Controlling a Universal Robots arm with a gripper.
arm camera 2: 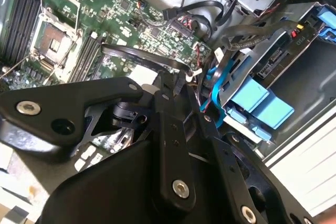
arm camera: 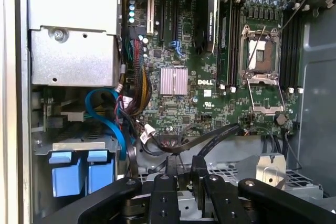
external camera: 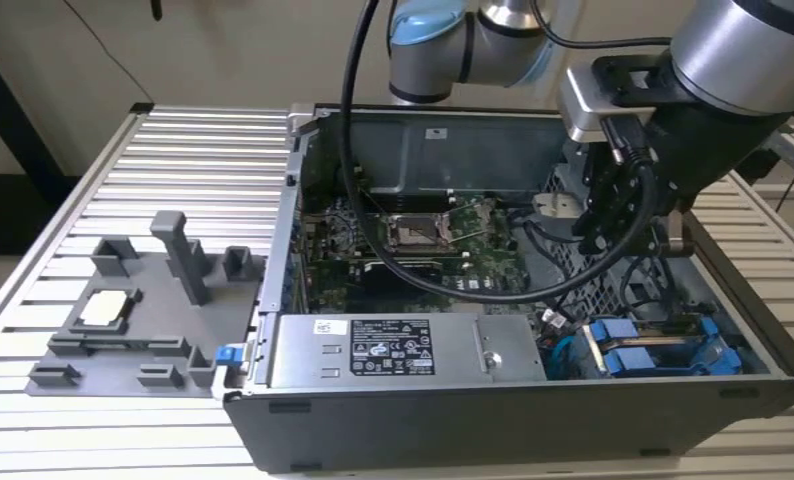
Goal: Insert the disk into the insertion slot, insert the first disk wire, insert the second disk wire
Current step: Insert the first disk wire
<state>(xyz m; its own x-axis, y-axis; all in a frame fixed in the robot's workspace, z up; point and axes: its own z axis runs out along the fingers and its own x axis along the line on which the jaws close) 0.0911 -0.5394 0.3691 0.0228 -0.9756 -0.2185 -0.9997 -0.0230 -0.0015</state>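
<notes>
Black robot gripper [arm camera: 184, 165] low inside open dark grey computer case [external camera: 504, 430], jaws part open and empty near thin black flat cable [arm camera: 220, 136], silver-grey disk in bright blue plastic carrier [external camera: 633, 358] seated in grey metal insertion slot [arm camera: 79, 145]

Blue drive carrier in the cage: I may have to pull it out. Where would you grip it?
Probably its two blue tabs, pinched, reached through the open side of the case: they stick out of the metal cage, which covers the rest.
</notes>
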